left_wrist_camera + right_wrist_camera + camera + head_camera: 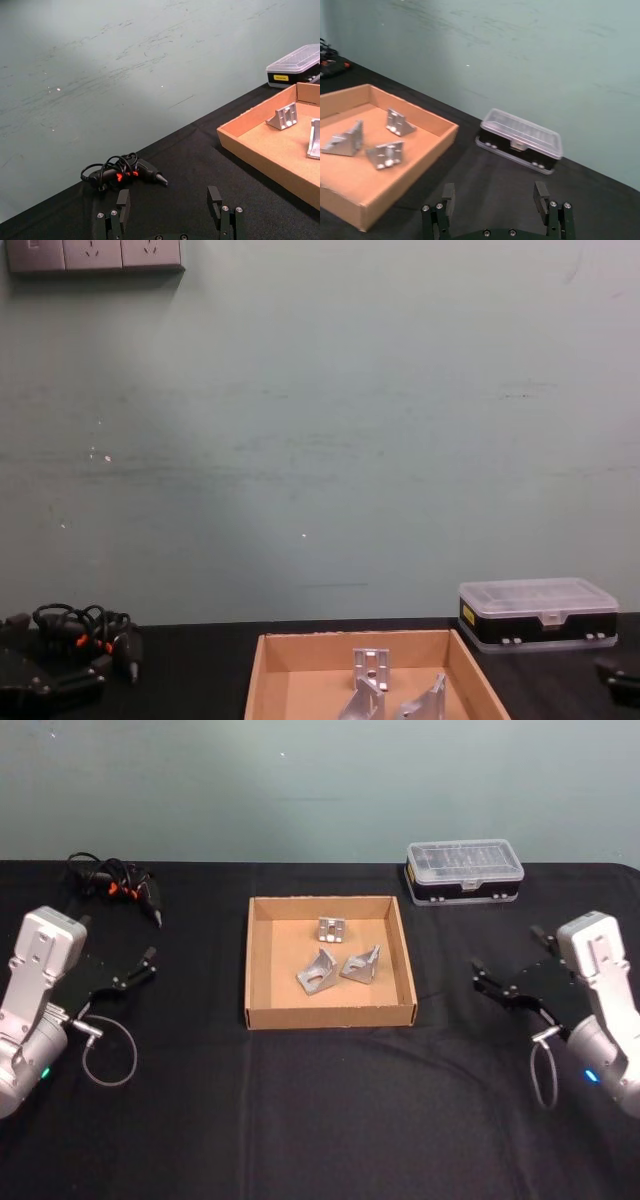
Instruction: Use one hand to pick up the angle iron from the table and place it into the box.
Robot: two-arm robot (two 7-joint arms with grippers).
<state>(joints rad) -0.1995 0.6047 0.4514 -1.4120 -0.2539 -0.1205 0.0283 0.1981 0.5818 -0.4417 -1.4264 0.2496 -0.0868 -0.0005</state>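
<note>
- The box (330, 1016) sits in the middle of the black bench (320, 1120), and every place below is given from it.
- Three angle irons lie inside the box: one (332, 929) near its far wall, one (318, 971) at its middle, and one (361, 964) just beside that, toward the robot's right.
- From the head view the two middle pieces look to be touching or nearly so; I cannot tell which.
- The left tool (146, 963) hovers well to the robot's left of the box, its fingers (123, 201) spread apart and gripping nothing.
- The right tool (508, 975) is on the box's other side, apart from its wall, its fingers (540, 194) likewise spread and empty.
- A clear-lidded plastic case (464, 872) with a black base stands beyond the box's far right corner.
- A black tool with a coiled cable and orange marks (115, 880) lies beyond the box's far left corner, well apart from it.
</note>
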